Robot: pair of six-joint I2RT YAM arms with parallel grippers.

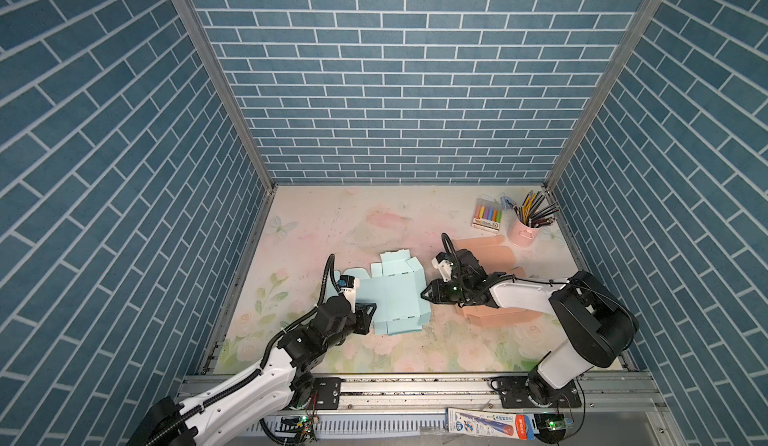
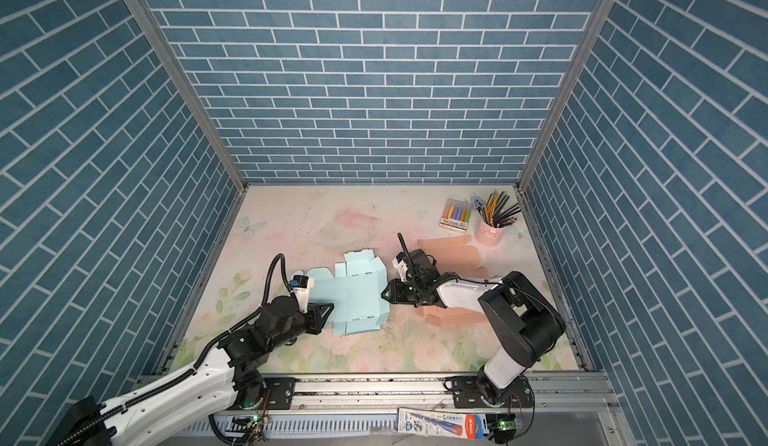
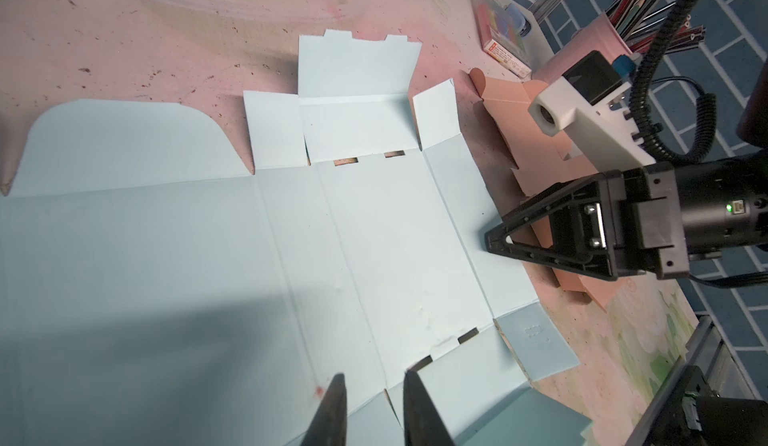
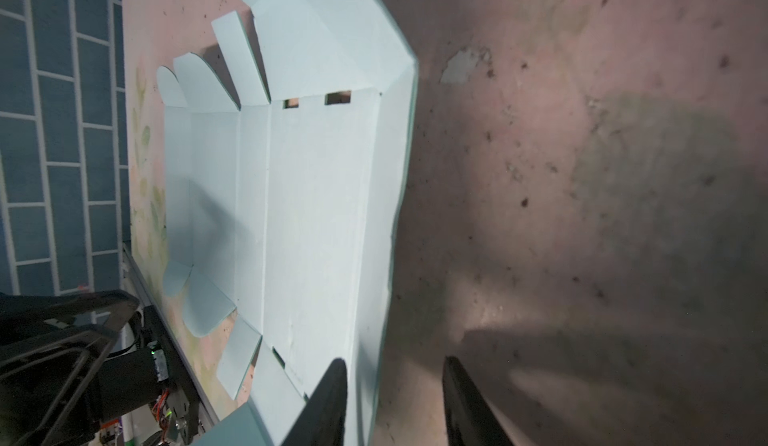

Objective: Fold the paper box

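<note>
Left gripper (image 3: 374, 375): fingers slightly spread, pinching nothing, poised over the near-left part of the pale blue die-cut cardboard box blank (image 1: 395, 294). Right gripper (image 4: 395, 361): fingers spread at the blank's right edge, one over the edge panel, which appears tilted up, one over the floral-printed desk (image 1: 332, 224). The blank otherwise lies almost flat mid-desk. We judge folding barely begun: walls, flaps and slot tabs remain.
</note>
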